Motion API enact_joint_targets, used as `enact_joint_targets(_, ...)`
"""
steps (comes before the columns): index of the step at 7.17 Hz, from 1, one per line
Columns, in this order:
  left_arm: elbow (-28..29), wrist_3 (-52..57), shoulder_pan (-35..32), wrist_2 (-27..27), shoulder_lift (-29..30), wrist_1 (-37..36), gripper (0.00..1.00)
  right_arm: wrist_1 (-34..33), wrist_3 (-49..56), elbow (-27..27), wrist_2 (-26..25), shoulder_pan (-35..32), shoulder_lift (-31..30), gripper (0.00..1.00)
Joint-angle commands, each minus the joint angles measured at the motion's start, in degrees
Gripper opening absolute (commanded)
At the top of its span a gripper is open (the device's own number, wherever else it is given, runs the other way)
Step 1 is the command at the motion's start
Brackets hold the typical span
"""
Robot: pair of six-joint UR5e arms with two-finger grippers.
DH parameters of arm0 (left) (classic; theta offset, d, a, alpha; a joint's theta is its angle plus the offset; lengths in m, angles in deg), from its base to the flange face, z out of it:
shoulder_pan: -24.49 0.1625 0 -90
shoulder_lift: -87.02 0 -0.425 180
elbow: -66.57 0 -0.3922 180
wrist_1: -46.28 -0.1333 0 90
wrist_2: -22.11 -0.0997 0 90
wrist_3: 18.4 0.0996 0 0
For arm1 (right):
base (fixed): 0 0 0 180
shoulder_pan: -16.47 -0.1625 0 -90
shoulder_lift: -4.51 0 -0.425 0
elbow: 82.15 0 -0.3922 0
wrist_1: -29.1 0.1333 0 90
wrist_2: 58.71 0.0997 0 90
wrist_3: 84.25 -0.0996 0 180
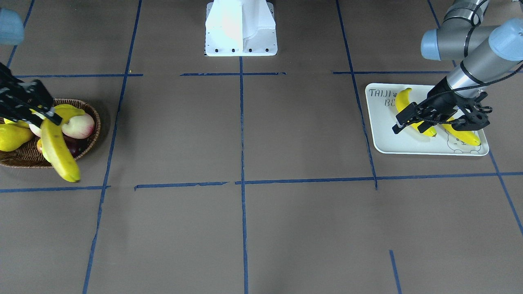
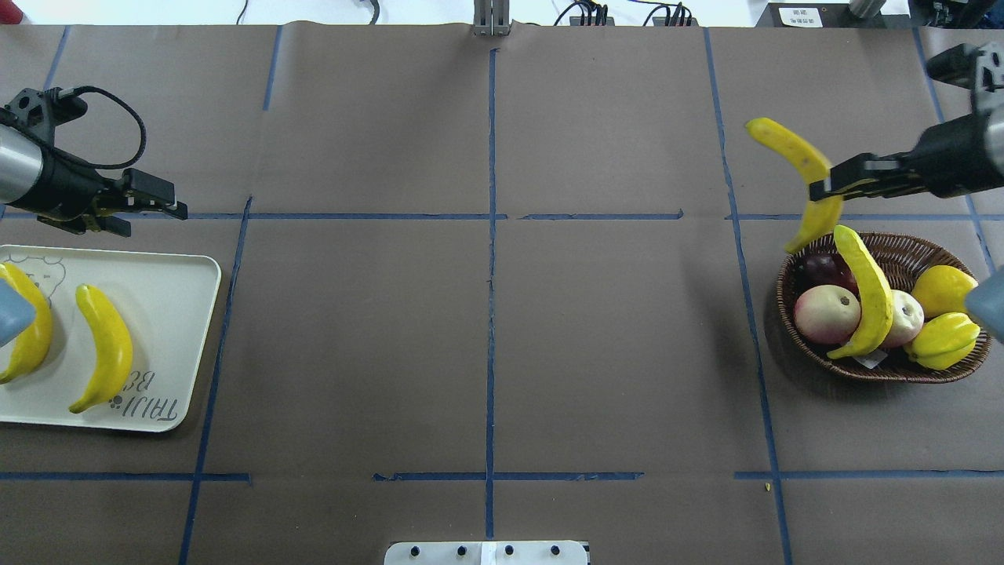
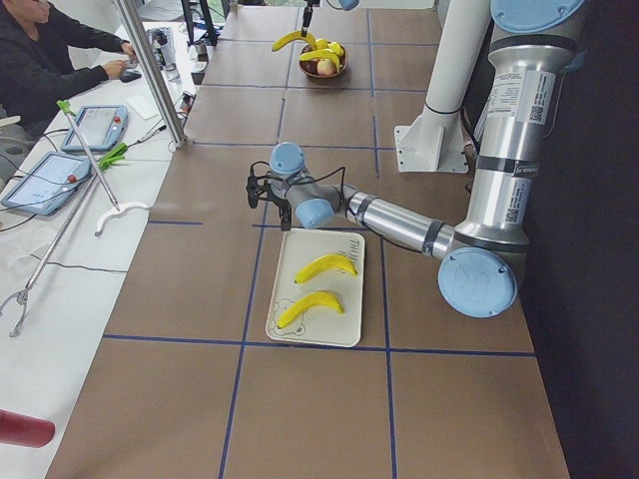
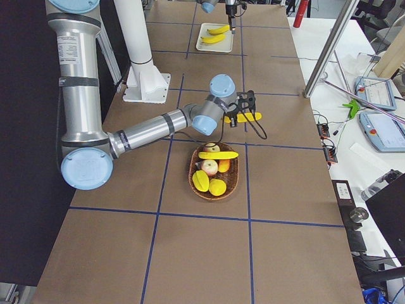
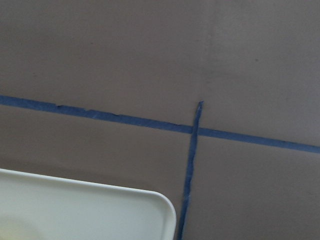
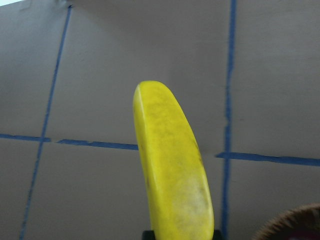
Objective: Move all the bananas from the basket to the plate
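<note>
Bananas are split three ways: two [image 2: 106, 349] [image 2: 31, 337] lie side by side, not touching, on the plate [image 2: 172, 329], and one [image 2: 867, 290] rests across the other fruit [image 2: 827, 314] in the basket [image 2: 784, 314]. The fourth banana [image 2: 792, 157] hangs above the surface [image 2: 612, 337] just outside the basket's rim, clamped by the right tool [image 2: 822, 188]. The left tool [image 1: 397, 125] hovers by the plate's edge, empty, its fingers parted.

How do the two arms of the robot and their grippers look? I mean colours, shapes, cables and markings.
The left arm and the right arm are silver-grey tubes with round light blue joint caps, black rings and a white printed label. The left gripper and the right gripper are black, each with two slim fingers. A black cable loops beside the left wrist.
</note>
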Motion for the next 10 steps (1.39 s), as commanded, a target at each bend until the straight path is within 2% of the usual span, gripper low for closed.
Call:
enact_joint_targets(1,0.3,-13.7,2.9,0.1,6.5,1.1,0.99,-2.6,-11.0,-0.8,-13.1,14.4,11.9,0.00)
enact_joint_targets(3,2.2,-26.9,6.8,-3.6,14.5,4.6,0.99,-2.9,-16.6,-0.7,-26.9,25.4,18.5,0.00)
enact_joint_targets(5,2.8,-32.1,8.7,-5.6,15.4,9.8,0.99,-9.0,-16.8,1.2,-27.8,26.5,20.9,0.00)
enact_joint_targets(6,3.0,-36.9,10.7,-7.2,18.9,10.3,0.99,-9.1,-16.8,1.2,-28.3,27.4,21.5,0.00)
enact_joint_targets(7,3.2,-43.7,15.8,-14.8,22.9,10.1,0.99,-9.3,-16.9,1.0,-30.3,28.7,21.9,0.00)
enact_joint_targets(8,4.1,-46.1,17.9,-18.8,26.0,10.1,0.99,-9.3,-16.9,1.0,-31.0,29.2,21.9,0.00)
enact_joint_targets(10,9.5,-47.9,18.1,-19.0,30.7,10.3,0.99,-9.3,-16.9,1.2,-31.0,29.3,21.9,0.00)
